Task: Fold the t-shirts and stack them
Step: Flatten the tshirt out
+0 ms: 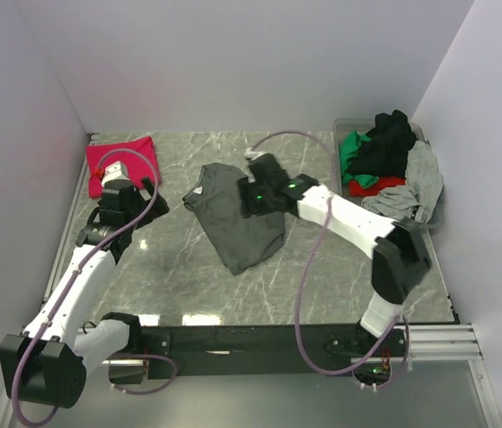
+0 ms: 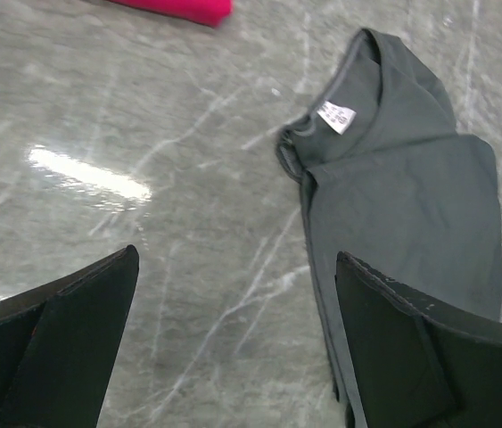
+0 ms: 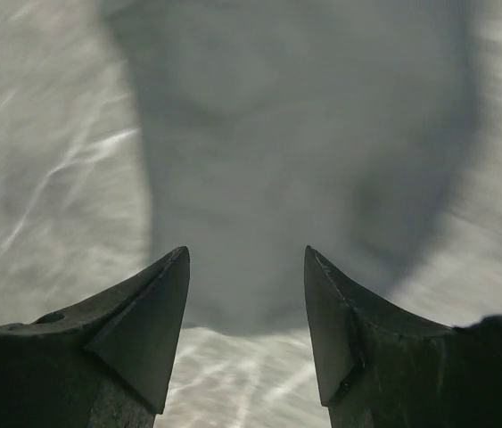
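A dark charcoal-grey t-shirt (image 1: 233,223) lies partly folded in the middle of the table, its collar and white label (image 2: 337,116) toward the left. A folded magenta-red t-shirt (image 1: 119,160) lies at the back left; its edge (image 2: 188,7) shows in the left wrist view. My left gripper (image 1: 151,198) hovers open just left of the grey shirt (image 2: 411,187), nothing between its fingers (image 2: 63,348). My right gripper (image 1: 252,201) hangs over the shirt's back right part, open and empty (image 3: 244,251), with the blurred grey cloth (image 3: 304,160) below it.
A clear plastic tub (image 1: 435,214) at the back right holds a heap of black, green, red and light grey shirts (image 1: 393,160). White walls close in the table on three sides. The arms' base rail (image 1: 277,339) runs along the near edge.
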{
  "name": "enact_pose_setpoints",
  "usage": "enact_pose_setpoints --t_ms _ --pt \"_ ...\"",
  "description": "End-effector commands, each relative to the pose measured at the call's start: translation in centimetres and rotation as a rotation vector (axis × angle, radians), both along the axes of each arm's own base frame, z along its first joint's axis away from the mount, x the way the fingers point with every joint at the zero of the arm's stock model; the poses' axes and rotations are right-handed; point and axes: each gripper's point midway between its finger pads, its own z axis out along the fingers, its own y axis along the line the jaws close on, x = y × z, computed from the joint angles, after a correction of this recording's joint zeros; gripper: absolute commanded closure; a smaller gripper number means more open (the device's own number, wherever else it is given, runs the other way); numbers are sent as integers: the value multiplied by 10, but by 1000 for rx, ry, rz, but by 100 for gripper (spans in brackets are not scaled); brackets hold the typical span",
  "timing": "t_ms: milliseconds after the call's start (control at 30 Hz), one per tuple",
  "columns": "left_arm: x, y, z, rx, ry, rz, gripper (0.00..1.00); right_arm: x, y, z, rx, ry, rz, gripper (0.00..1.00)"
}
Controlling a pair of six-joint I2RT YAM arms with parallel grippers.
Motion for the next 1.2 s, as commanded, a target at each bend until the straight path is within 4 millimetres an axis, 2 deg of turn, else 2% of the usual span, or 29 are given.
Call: enact_pose_setpoints --t_ms 0,33,133,267,400,500,600,633,700,733,767,833,867,900,967,1000,1067,1100,1133,1167 --pt "12 -18 12 -56 -59 -76 2 -30 58 -9 -6 41 231 39" --pt "13 -18 9 -53 -47 -77 2 -43 76 -20 -20 62 288 39" --pt "15 -20 8 -53 -40 -89 2 -66 99 -44 -60 117 353 40" --pt "12 -23 7 -65 -32 -103 2 -85 107 -65 -107 169 393 40" --pt "4 -23 3 -71 -17 -99 2 -88 106 -84 -146 181 385 40" --pt "0 -23 1 -73 -11 -95 2 -80 101 -103 -211 185 345 40" --pt "-2 -23 3 -69 -14 -97 2 -71 102 -106 -242 163 328 41" --pt "-1 -23 4 -69 -16 -97 2 -70 102 -114 -259 174 325 42" --pt "-2 -23 4 -69 -16 -97 1 -65 103 -118 -278 180 306 55" --pt "-2 -23 6 -67 -19 -95 1 -62 104 -115 -276 178 298 72" --pt "-1 -22 7 -63 -21 -92 2 -62 103 -112 -274 190 296 80" --pt "-2 -20 10 -55 -25 -86 1 -52 105 -88 -212 176 259 100" --pt "-1 -17 12 -46 -30 -73 1 -49 104 -78 -190 180 247 100" --pt "-1 -16 13 -42 -33 -69 1 -46 108 -49 -123 161 232 100" --pt "0 -13 17 -30 -42 -57 1 -34 96 -18 -68 152 185 100" --pt "1 -13 18 -27 -42 -55 1 -33 96 24 18 117 171 100" --pt "4 -12 22 -23 -52 -53 1 -24 75 61 81 93 108 100" --pt "5 -12 21 -21 -49 -52 1 -27 59 92 150 64 60 100" --pt "7 -12 22 -21 -52 -52 1 -28 47 103 189 58 30 100" --pt "9 -13 23 -23 -59 -54 2 -17 24 111 223 47 -40 100"
